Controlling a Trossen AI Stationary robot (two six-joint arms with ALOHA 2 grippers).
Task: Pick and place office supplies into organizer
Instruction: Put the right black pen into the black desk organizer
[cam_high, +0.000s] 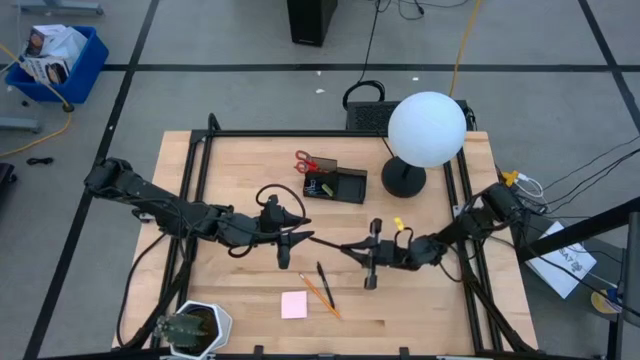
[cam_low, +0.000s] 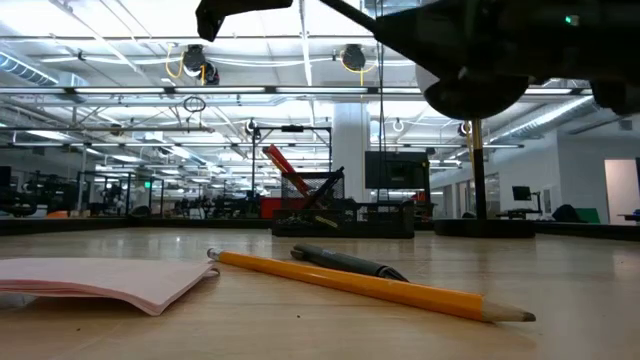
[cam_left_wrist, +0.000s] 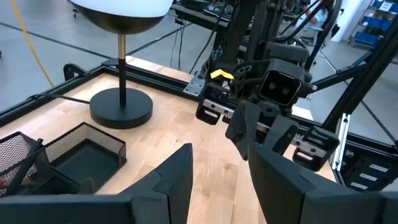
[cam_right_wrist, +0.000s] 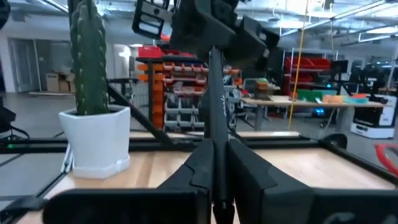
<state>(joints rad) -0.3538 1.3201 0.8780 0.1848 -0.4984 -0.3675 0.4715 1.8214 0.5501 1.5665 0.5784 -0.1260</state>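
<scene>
My right gripper hangs over the table's middle, shut on a black pen. The pen's free end reaches toward my left gripper, which stands open facing it; I cannot tell whether they touch. An orange pencil and another black pen lie flat near the front, beside a pink sticky-note pad. The black organizer stands at the far middle, with red-handled scissors upright in it. My right gripper pinches the black pen's shaft between its two fingers. The fingers come from the table's right, about level, and the pen runs on in line with them toward the left gripper. The pen is lifted clear of the table.
A lamp with a white globe and round black base stands at the far right, next to the organizer. A cactus in a white pot sits at the near left corner. A black frame rail edges the table.
</scene>
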